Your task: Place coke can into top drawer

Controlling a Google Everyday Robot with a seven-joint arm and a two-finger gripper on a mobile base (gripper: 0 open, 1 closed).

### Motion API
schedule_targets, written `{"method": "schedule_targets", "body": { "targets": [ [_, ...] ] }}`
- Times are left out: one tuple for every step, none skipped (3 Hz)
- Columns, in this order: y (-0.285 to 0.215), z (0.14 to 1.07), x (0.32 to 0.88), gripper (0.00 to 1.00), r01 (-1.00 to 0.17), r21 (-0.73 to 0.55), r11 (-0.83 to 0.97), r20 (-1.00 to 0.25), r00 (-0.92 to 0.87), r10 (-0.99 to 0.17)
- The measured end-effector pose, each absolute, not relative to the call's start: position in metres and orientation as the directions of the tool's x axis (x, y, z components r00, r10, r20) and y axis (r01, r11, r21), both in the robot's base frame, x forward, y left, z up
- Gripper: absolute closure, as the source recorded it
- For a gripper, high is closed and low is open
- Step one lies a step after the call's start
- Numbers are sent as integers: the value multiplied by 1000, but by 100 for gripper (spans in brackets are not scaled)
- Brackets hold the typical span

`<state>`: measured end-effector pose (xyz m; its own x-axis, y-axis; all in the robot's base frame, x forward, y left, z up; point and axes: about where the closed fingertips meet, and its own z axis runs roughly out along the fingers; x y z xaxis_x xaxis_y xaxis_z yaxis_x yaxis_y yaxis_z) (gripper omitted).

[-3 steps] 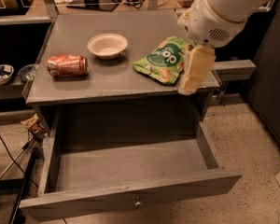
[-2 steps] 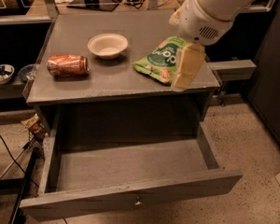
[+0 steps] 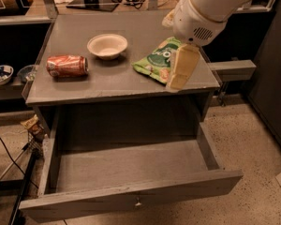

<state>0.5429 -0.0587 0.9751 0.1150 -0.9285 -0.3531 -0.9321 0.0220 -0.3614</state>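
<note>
The coke can [image 3: 67,65] lies on its side on the left part of the grey cabinet top [image 3: 107,81], red with white markings. The top drawer [image 3: 131,172] is pulled fully out below the top, and nothing shows inside it; a small metal knob [image 3: 137,202] sits at the centre of its front panel. My gripper [image 3: 179,74] hangs from the white arm over the right side of the top, just in front of the green snack bag [image 3: 158,59]. It is far right of the can and holds nothing that I can see.
A white bowl [image 3: 107,46] stands on the top behind and right of the can. Small bowls [image 3: 1,74] sit on a low shelf at far left. Cables and a stand leg [image 3: 18,172] lie on the floor to the left of the drawer. A grey bar [image 3: 232,69] sticks out at right.
The arm and gripper have shifted a little to the left and back over the cabinet top. The can, the bowl, the bag and the drawer have not moved.
</note>
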Motion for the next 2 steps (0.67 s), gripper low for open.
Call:
{"method": "schedule_targets", "body": {
  "targets": [
    [-34, 980, 560, 0, -921, -389, 10, -390, 155, -908],
    [-13, 984, 570, 0, -914, -405, -16, -411, 197, -890]
  ]
}}
